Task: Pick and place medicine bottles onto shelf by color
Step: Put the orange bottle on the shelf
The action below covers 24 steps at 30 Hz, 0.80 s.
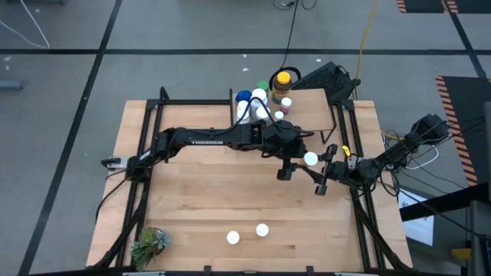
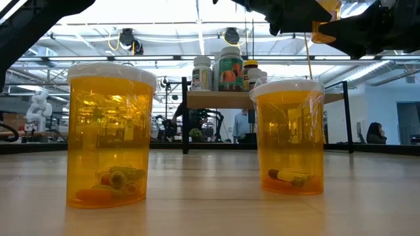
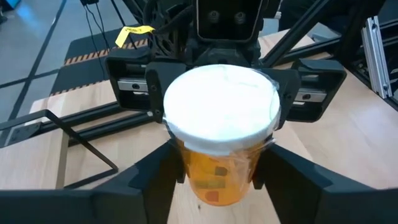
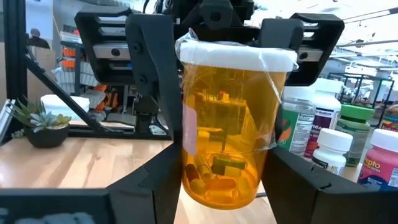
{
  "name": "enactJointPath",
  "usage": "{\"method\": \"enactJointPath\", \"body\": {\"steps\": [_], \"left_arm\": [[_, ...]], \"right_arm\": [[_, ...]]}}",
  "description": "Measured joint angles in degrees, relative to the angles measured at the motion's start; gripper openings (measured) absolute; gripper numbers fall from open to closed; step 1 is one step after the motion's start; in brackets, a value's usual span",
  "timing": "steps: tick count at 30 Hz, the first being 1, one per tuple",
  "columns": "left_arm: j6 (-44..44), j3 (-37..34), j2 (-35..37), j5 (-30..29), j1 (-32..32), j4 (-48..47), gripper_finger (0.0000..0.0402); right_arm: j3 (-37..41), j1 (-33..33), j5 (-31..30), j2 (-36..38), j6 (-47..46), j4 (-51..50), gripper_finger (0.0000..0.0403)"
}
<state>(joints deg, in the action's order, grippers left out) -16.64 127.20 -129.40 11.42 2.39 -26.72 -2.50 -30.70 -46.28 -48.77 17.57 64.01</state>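
Note:
An orange medicine bottle [image 1: 311, 159] with a white cap hangs upright above the table's middle right, between my two grippers. My left gripper [image 1: 301, 159] reaches it from the table's left and my right gripper [image 1: 319, 162] from the right; both are shut on it. Two more white-capped orange bottles [image 2: 111, 134] [image 2: 289, 134] stand on their bases near the table's front edge. The shelf [image 2: 275, 98] stands at the far edge and carries several bottles [image 1: 261, 96] with white, blue and green caps, plus a yellow-lidded jar [image 1: 282, 79]. My left gripper pinches the bottle's orange body below the cap [image 3: 186, 163] between its two fingers, one on each side. The fingers slant downward and come from the table's left. The bottle stands upright, lifted clear of the table. My right gripper pinches the same bottle's orange body [image 4: 189, 171] between its two fingers, on opposite sides. The fingers lie level and come from the table's right, facing my left gripper. Clear wrap around the bottle bulges beside one finger [image 4: 273, 140].
A small green plant [image 1: 149, 244] sits at the table's near left corner. The shelf's black legs [image 1: 335, 126] stand just beyond my grippers. Black frame rails [image 1: 360, 222] run along the table's sides. Open tabletop [image 1: 207, 192] lies between the arms and the two near bottles.

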Motion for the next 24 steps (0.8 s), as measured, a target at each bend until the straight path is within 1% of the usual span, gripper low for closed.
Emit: {"method": "enactJointPath", "body": {"steps": [4,7,9,11,13,17,20,24], "left_arm": [[0.1,0.0,-0.1,0.1,0.1,0.3,0.0185],[0.1,0.0,-0.1,-0.1,0.2,0.4,0.0174],[-0.2,0.0,-0.1,-1.8,0.2,0.4,0.0175],[-0.2,0.0,-0.1,-4.3,0.2,0.2,0.0181],[-0.7,0.0,-0.1,-7.2,0.3,-0.2,0.0187],[-2.7,0.0,0.0,-12.2,0.3,-2.4,0.019],[-4.0,0.0,0.0,-13.4,0.3,-4.4,0.019],[-6.1,0.0,0.0,-13.5,0.3,-6.7,0.019]], "right_arm": [[0.0,0.0,-0.4,0.0,-0.7,0.0,0.0195],[0.0,0.0,-0.7,0.0,-1.6,-0.1,0.0213],[0.0,0.0,-3.1,0.0,-1.7,-0.7,0.0229],[-0.5,-0.1,-7.3,0.0,-0.8,-1.8,0.0247],[-1.4,-0.4,-12.4,0.0,0.6,-5.3,0.0265],[-5.4,-1.8,-20.0,0.0,3.8,-11.4,0.0296],[-8.3,-3.1,-21.2,0.1,8.0,-12.5,0.0308],[-11.6,-3.9,-21.2,1.0,13.0,-12.5,0.031]]}}
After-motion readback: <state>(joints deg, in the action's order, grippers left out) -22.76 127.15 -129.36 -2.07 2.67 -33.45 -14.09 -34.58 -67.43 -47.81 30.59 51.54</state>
